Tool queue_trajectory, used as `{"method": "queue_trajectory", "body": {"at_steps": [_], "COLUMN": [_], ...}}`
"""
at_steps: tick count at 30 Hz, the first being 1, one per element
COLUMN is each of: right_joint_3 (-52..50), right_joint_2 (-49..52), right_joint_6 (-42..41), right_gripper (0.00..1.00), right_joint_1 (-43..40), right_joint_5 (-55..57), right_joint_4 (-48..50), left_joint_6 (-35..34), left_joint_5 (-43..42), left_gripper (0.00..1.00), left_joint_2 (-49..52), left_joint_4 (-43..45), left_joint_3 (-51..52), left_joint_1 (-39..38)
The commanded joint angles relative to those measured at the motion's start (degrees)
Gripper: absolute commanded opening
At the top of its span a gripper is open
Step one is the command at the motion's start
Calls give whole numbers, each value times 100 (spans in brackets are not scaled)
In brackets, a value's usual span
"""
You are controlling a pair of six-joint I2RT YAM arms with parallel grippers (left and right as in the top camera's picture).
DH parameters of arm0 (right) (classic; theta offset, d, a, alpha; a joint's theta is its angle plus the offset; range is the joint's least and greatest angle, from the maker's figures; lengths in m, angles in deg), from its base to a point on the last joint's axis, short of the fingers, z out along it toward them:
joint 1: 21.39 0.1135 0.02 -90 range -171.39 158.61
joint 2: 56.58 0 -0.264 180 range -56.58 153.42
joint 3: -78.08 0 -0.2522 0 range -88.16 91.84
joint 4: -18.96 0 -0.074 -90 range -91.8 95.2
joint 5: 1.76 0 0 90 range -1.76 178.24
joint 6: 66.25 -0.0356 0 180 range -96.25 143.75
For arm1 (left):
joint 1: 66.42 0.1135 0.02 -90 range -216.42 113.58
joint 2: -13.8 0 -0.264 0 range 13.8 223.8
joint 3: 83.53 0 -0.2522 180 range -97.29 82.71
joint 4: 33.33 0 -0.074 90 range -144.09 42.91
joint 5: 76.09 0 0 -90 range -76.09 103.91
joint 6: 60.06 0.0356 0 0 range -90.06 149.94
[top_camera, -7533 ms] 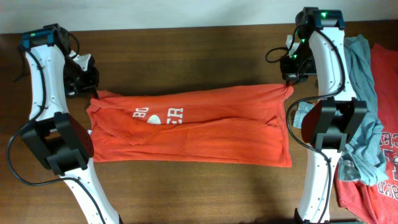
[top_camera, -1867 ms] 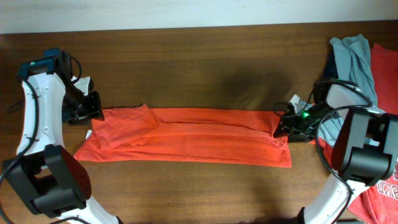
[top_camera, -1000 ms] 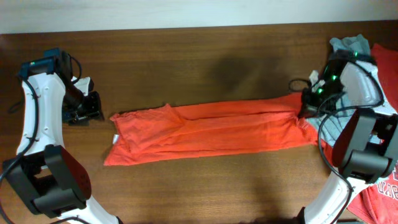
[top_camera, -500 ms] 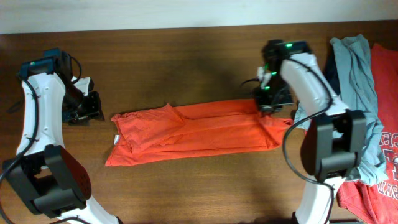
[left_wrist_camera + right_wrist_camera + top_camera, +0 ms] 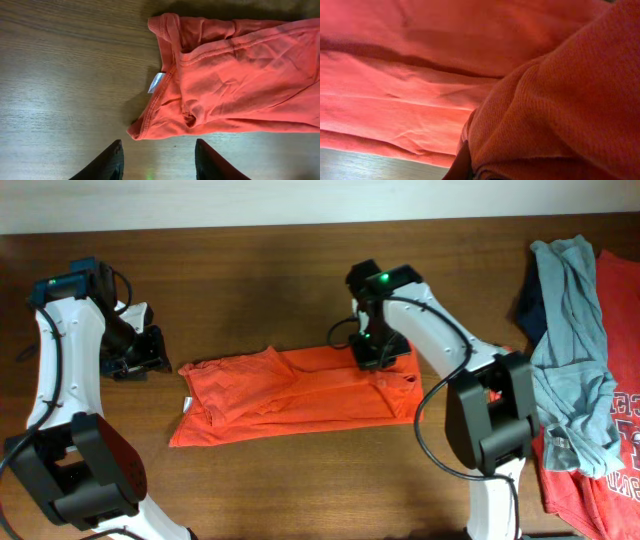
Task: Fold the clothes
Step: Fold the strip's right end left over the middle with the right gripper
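now right fingers (image 5: 462, 166) pinch the orange shirt (image 5: 280, 392) edge; left fingers (image 5: 107, 163) gape over table (image 5: 60, 75).

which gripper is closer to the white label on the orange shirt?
Left. The left gripper hangs open just off the collar end, beside the white label, touching nothing. The right gripper is shut on the orange shirt near its other end.

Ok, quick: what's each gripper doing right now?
Left gripper: open, empty, just off the orange shirt.
Right gripper: shut on the orange shirt's right end.
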Motion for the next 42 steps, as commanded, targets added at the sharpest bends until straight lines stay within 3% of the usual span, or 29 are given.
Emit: {"method": "queue_trajectory", "body": {"at_steps": [1, 24, 27, 31, 34, 37, 42], "right_joint_3": [87, 90, 90, 90, 90, 90, 203], "right_joint_2": [74, 361, 363, 363, 361, 361, 332], "right_joint_6": [-195, 52, 52, 450, 503, 1434, 1600], "right_gripper": [4, 4, 20, 21, 27, 32, 33], "right_joint_1": [199, 846, 944, 1064, 1117, 1137, 1049], "right_joint_5": [87, -365, -369, -678, -870, -1816, -1508], "right_joint_4": [83, 387, 514, 734, 901, 968, 841], "left_joint_6": [7, 9, 7, 7, 7, 7, 7], "left_joint_5": [-107, -107, -107, -107, -107, -107, -107], "left_gripper": [46, 46, 46, 46, 46, 46, 46], "left_joint_2": [-42, -42, -42, -42, -42, -42, -42], "left_joint_4": [2, 37, 37, 39, 42, 48, 81], "left_joint_3": [-42, -42, -42, -42, -42, -42, -42], "left_joint_1": [39, 39, 39, 39, 39, 39, 39]}}
